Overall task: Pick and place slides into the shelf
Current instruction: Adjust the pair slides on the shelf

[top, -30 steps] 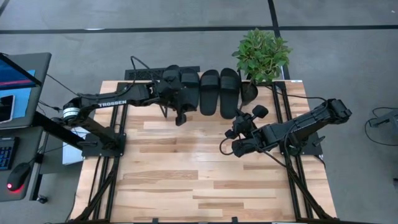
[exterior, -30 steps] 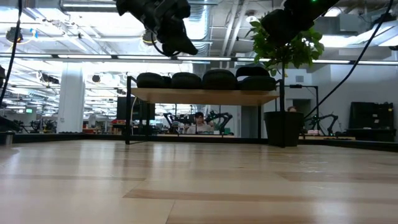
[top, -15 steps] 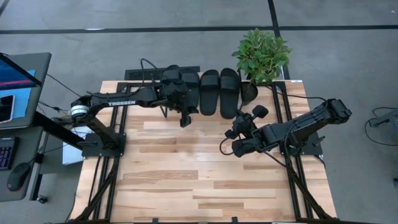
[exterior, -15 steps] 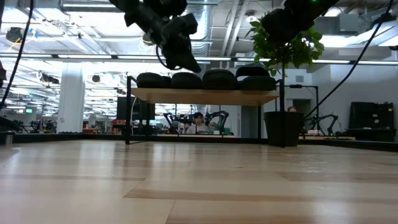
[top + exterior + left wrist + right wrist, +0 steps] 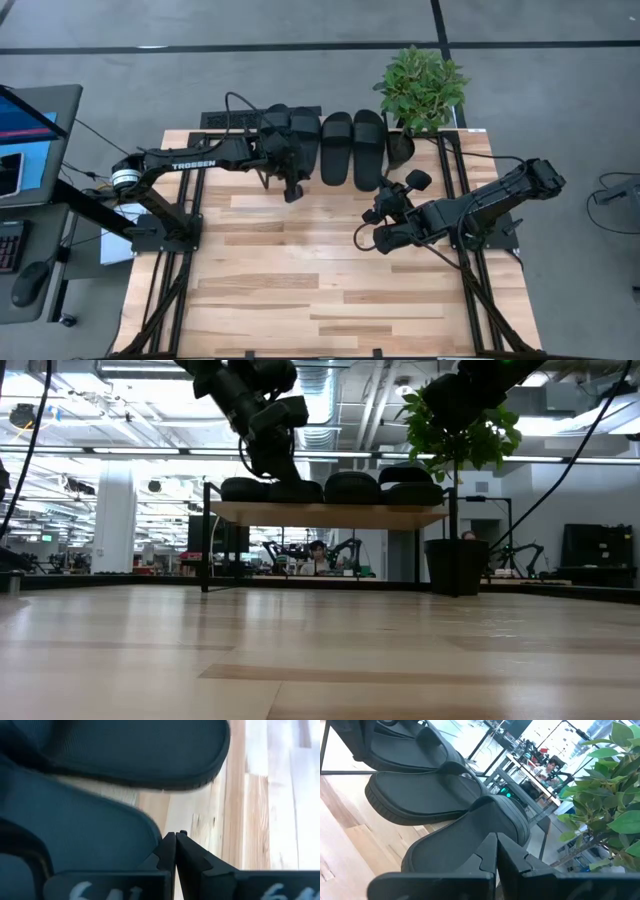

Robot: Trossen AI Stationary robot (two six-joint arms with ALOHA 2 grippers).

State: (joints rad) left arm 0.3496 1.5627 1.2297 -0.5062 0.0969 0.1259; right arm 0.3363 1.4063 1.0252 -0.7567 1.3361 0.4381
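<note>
Four black slides (image 5: 337, 148) lie side by side on the shelf (image 5: 330, 513) at the table's far edge, soles down on its board. My left gripper (image 5: 292, 192) is shut and hangs low at the near ends of the two left slides (image 5: 75, 830). In the low view its tip (image 5: 288, 476) is level with the slides' tops. My right gripper (image 5: 360, 238) is shut and empty. It hovers over the table on the shelf's near side and faces the two right slides (image 5: 465, 835). My left gripper's shut fingertips (image 5: 176, 836) stand right beside the rim of a slide's near end (image 5: 152, 832). I cannot tell whether they touch it.
A potted plant (image 5: 420, 88) stands at the shelf's right end, its pot (image 5: 455, 565) beside the shelf's leg. Bare plank tabletop (image 5: 300, 280) lies on the near side of both arms. A desk with a screen (image 5: 25, 120) stands beyond the table's left edge.
My left gripper has come down from above the shelf until its tip is level with the tops of the slides at the left, and it has shifted slightly toward the table's left edge. The slides have not moved.
</note>
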